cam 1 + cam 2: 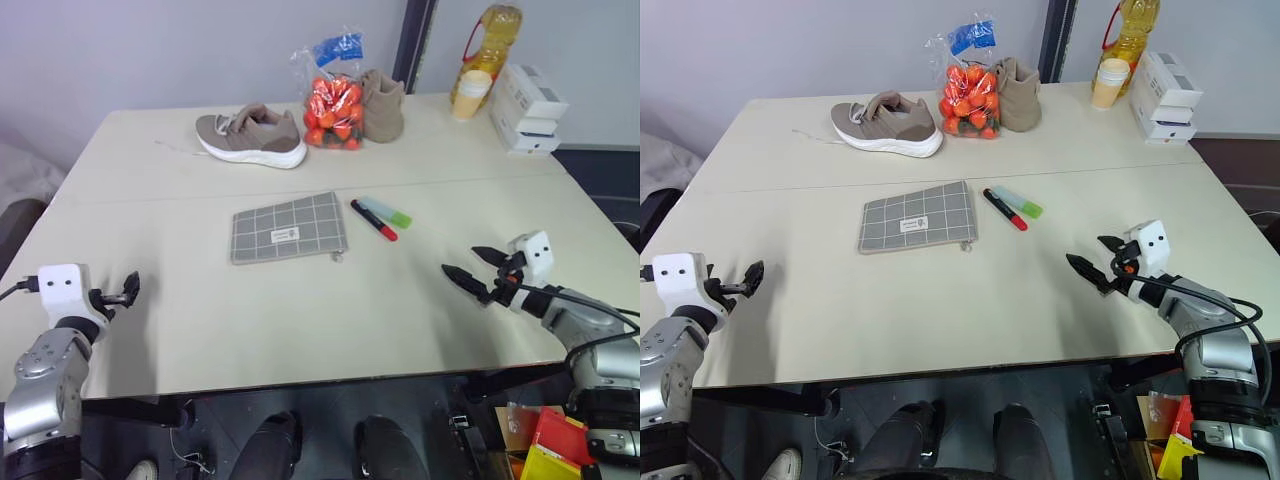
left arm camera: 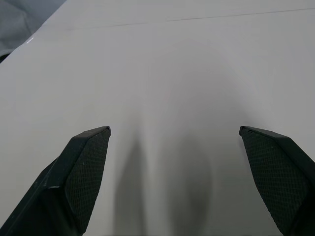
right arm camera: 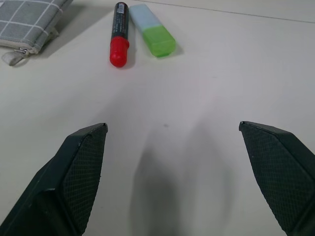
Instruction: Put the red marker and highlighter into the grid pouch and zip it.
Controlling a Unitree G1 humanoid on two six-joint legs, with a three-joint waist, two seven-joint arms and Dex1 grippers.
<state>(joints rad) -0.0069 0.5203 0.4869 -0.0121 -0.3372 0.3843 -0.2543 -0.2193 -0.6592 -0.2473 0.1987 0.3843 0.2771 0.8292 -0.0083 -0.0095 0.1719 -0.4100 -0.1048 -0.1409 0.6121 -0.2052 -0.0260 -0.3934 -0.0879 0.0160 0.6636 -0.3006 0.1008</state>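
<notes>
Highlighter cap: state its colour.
The highlighter has a bright green cap on a pale blue-green barrel; the right wrist view shows it best.

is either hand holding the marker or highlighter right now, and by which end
Nothing is held. Both the left gripper and right gripper are open over bare table, and the red marker and highlighter lie beside the grid pouch.
</notes>
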